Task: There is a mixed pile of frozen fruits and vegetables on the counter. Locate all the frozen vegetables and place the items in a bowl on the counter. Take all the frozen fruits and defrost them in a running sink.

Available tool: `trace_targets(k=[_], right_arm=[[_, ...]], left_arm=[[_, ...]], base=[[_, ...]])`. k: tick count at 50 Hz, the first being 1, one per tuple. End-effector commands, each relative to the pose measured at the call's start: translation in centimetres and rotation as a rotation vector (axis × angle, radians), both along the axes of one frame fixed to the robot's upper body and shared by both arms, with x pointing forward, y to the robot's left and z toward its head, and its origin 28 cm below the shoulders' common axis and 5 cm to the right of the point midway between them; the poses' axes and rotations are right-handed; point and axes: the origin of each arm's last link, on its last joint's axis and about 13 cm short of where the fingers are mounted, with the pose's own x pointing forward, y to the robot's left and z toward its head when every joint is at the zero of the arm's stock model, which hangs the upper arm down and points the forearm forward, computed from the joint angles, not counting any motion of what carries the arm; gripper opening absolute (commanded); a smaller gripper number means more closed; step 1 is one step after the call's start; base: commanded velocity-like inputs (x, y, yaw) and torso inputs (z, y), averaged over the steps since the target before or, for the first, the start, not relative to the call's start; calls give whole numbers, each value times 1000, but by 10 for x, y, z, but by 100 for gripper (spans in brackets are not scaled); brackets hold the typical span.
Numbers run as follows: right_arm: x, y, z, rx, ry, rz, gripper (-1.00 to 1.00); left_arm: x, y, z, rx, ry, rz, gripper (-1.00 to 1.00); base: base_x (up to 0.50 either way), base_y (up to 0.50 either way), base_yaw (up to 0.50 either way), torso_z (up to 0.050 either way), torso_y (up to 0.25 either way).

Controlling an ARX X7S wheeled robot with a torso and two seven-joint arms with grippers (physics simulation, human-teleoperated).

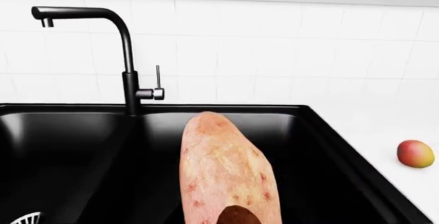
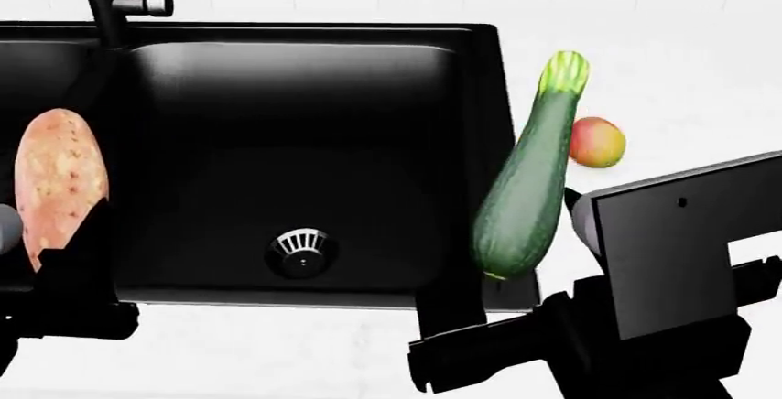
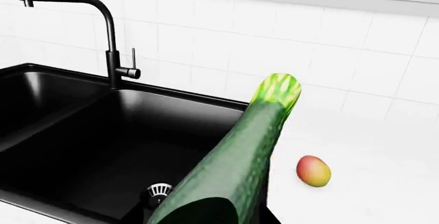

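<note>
Now, in the left wrist view, the sweet potato (image 1: 226, 170) fills the lower middle of the frame, its long axis running straight away from the camera toward the faucet (image 1: 123, 54). It seems held by the left gripper, and a dark fingertip shows at the bottom edge. Behind it lies the black sink (image 1: 69, 147), and the red-yellow fruit (image 1: 415, 153) rests on the white counter (image 1: 384, 126) at the right edge.

In the head view, the sweet potato (image 2: 59, 184) stands at the left edge over the divider between the two basins, with its lower end against the dark left gripper (image 2: 55, 280), which appears to be closed on it. The zucchini (image 2: 528, 179) is at the right of centre, its pale stem end pointing up in the frame and its blunt end low, above the right rim of the sink (image 2: 483, 143). The right gripper (image 2: 489, 344) is just below it, at the lower right, and I judge that it grips the zucchini.

In the right wrist view, the zucchini (image 3: 237, 157) runs from the bottom centre up to the middle, and the fruit (image 3: 313, 171) lies on the counter (image 3: 384, 157) to its right.

No bowl shows in any view, so I cannot tell which way it lies. Both vegetables are already lifted, and both arms probably must turn away from the sink to find it.
</note>
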Motion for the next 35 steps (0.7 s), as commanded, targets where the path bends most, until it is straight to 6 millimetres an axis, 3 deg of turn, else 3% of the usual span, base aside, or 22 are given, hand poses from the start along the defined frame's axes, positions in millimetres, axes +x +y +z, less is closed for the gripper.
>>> trace_targets(k=[1,35], right_arm=[[-1,-1,4,16,-23,11,-100],[0,-1,2,7,-12,2,-100]], left_arm=[[4,-2,10,17,-29,8,-100],[4,-1,7,15,-16,5,-100]], base=[[0,500,0,0,0],[-14,500,0,0,0]])
